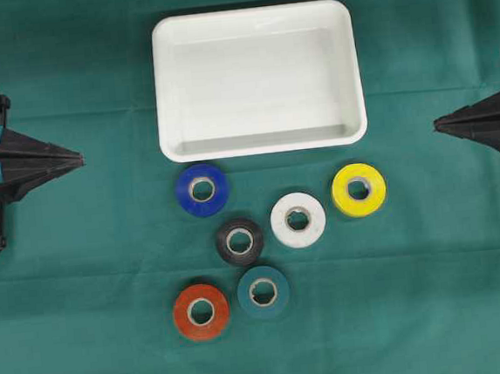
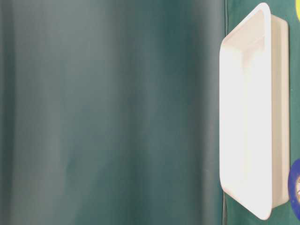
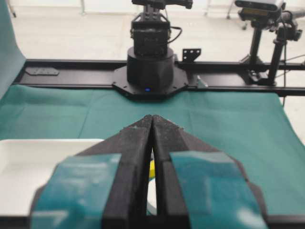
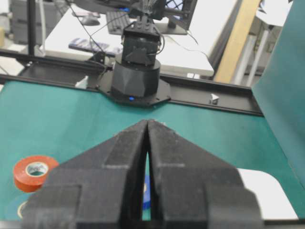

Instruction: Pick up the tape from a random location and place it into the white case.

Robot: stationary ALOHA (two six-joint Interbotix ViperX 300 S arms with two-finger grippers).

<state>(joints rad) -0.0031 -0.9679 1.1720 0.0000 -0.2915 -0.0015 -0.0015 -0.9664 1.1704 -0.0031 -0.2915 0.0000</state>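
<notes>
The white case (image 1: pixel 258 81) lies empty at the table's back middle; its rim also shows in the table-level view (image 2: pixel 267 93). In front of it several tape rolls lie flat: blue (image 1: pixel 185 191), black (image 1: pixel 224 243), white (image 1: pixel 279 222), yellow (image 1: pixel 342 191), red (image 1: pixel 184 313) and teal (image 1: pixel 279 290). My left gripper (image 1: pixel 79 158) points in from the left edge, shut and empty, tips together (image 3: pixel 152 117). Opposite it, my right gripper (image 1: pixel 438 121) is shut with nothing in it (image 4: pixel 147 121). Both hang well away from the rolls and the case.
Green cloth (image 1: pixel 87 324) covers the table. Each wrist view shows the opposite arm's black base (image 3: pixel 150 71) (image 4: pixel 136 76) on a rail at the far edge. The red roll (image 4: pixel 35 172) sits low left in the right wrist view, the case's corner (image 4: pixel 267 195) low right.
</notes>
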